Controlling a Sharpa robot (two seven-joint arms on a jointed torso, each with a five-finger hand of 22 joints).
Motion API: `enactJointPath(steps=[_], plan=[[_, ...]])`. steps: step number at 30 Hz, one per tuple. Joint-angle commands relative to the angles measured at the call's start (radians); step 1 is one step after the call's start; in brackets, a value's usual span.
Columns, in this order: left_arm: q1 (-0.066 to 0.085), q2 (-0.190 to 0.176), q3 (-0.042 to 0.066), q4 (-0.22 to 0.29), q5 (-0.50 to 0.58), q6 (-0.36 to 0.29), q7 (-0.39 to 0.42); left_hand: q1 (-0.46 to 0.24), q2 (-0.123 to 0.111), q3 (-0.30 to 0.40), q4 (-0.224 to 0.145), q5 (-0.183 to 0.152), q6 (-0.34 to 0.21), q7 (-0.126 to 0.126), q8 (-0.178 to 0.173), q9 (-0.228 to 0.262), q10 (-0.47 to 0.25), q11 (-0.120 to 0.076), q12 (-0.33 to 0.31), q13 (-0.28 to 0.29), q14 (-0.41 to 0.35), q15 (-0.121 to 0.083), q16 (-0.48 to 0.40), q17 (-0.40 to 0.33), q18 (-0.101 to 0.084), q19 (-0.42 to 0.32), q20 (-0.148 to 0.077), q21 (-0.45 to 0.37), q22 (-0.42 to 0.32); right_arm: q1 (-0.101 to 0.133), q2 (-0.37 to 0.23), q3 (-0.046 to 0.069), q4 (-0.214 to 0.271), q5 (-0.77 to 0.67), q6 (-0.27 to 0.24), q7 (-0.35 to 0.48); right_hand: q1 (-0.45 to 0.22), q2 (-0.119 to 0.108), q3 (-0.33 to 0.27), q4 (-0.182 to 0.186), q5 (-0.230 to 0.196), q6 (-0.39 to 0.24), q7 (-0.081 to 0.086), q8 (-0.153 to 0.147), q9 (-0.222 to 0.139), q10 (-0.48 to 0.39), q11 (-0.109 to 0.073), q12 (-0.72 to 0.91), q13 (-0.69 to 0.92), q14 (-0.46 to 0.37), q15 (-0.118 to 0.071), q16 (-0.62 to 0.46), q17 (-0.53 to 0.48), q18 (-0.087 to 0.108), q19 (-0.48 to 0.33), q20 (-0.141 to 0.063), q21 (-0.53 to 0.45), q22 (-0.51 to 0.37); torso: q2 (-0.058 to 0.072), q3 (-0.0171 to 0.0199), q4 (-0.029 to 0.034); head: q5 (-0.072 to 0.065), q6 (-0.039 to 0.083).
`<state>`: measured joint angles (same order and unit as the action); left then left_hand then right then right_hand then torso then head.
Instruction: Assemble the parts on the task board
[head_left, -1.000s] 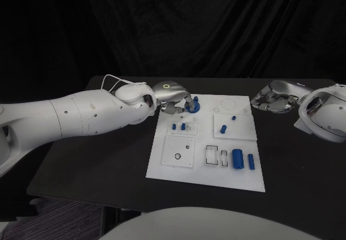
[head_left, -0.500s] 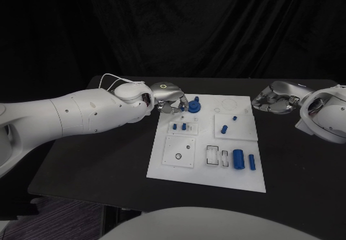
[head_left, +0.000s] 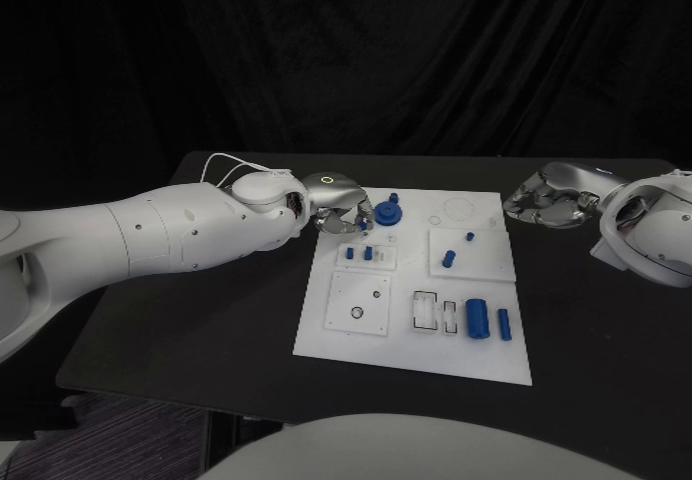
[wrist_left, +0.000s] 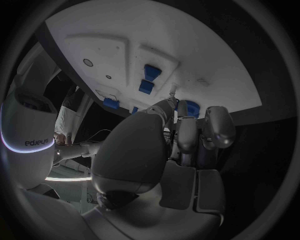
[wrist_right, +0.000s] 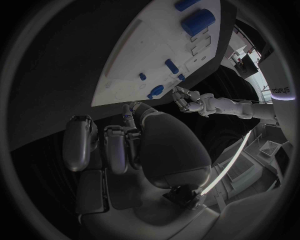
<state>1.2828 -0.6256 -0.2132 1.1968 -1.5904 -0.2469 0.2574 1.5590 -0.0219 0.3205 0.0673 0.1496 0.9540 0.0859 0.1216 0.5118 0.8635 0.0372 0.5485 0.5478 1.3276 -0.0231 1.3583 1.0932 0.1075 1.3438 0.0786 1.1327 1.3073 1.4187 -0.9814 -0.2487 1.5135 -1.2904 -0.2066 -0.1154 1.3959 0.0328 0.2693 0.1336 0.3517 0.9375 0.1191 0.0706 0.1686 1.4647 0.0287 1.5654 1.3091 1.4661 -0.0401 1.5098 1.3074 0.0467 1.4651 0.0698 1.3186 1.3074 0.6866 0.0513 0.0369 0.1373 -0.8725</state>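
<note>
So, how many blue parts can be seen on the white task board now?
8, though some may be hidden behind the left hand: one round blue part beside it, a small one just behind that, two small pegs, two pieces on the right middle plate, two cylinders at the near right of the white task board.

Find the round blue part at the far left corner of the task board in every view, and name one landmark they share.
Head view: round blue part beside the left hand.
Left wrist view: just past the fingertips.
Right wrist view: at the board's edge.
Shared landmark: the task board.
</note>
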Motion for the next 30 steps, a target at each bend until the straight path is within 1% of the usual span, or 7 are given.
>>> enactJointPath(steps=[1, 7, 20, 30], plan=[[-0.003, 0.003, 0.001, 0.001, 0.001, 0.014, -0.001, -0.001, -0.005, 0.005, 0.001, -0.003, -0.004, 0.0, -0.006, -0.001, 0.006, 0.001, -0.004, -0.002, -0.007, 0.005, -0.004, -0.001, -0.013, -0.008, 0.001, -0.004, 0.137, -0.002, 0.0, 0.001, 0.0, -0.001, 0.002, -0.005, -0.009, -0.003, 0.006, 0.001, 0.005, -0.008, 0.003, -0.002, -0.002, 0.095, -0.003, -0.004, 0.252, 0.085, -0.002, -0.005, 0.207, 0.012, -0.007, -0.002, -0.006, 0.185, 0.0, 0.0008, 0.0004, -0.002, 0.0], [-0.006, 0.004, 0.001, 0.001, 0.001, 0.023, -0.004, -0.002, -0.005, 0.005, 0.001, -0.004, -0.005, 0.001, -0.006, -0.001, 0.007, 0.001, -0.005, -0.002, -0.008, 0.005, -0.005, -0.003, -0.013, -0.008, 0.002, -0.005, 0.137, -0.002, 0.0, 0.001, 0.0, -0.001, 0.001, -0.005, -0.009, -0.003, 0.006, 0.001, 0.005, -0.008, 0.003, -0.002, -0.002, 0.095, -0.003, -0.004, 0.252, 0.085, -0.002, -0.005, 0.207, 0.012, -0.007, -0.002, -0.006, 0.185, 0.0, 0.0, -0.0002, 0.002, 0.0], [-0.01, 0.012, 0.001, -0.003, 0.001, 0.022, -0.006, -0.002, -0.005, 0.005, 0.002, -0.003, -0.006, 0.001, -0.007, -0.001, 0.008, 0.002, -0.006, -0.003, -0.008, 0.005, -0.005, -0.002, -0.013, -0.008, 0.002, -0.005, 0.138, -0.002, 0.001, 0.001, -0.001, -0.001, -0.001, -0.004, -0.01, -0.003, 0.006, 0.001, 0.005, -0.01, 0.004, -0.003, -0.002, 0.094, -0.003, -0.004, 0.251, 0.085, -0.001, -0.006, 0.206, 0.012, -0.008, -0.002, -0.008, 0.185, 0.0, 0.0003, -0.0001, 0.0, 0.0], [-0.011, 0.02, 0.001, -0.007, 0.001, 0.029, -0.008, -0.002, -0.005, 0.006, 0.001, -0.002, -0.008, 0.001, -0.009, -0.002, 0.01, 0.002, -0.007, -0.004, -0.009, 0.006, -0.006, -0.004, -0.013, -0.009, 0.003, -0.005, 0.137, -0.003, 0.002, 0.001, -0.002, -0.001, 0.0, -0.004, -0.01, -0.003, 0.008, 0.0, 0.005, -0.011, 0.004, -0.003, -0.002, 0.094, -0.002, -0.004, 0.251, 0.085, -0.001, -0.007, 0.206, 0.012, -0.008, -0.002, -0.009, 0.185, 0.0, -0.0008, -0.0002, 0.001, 0.0]])
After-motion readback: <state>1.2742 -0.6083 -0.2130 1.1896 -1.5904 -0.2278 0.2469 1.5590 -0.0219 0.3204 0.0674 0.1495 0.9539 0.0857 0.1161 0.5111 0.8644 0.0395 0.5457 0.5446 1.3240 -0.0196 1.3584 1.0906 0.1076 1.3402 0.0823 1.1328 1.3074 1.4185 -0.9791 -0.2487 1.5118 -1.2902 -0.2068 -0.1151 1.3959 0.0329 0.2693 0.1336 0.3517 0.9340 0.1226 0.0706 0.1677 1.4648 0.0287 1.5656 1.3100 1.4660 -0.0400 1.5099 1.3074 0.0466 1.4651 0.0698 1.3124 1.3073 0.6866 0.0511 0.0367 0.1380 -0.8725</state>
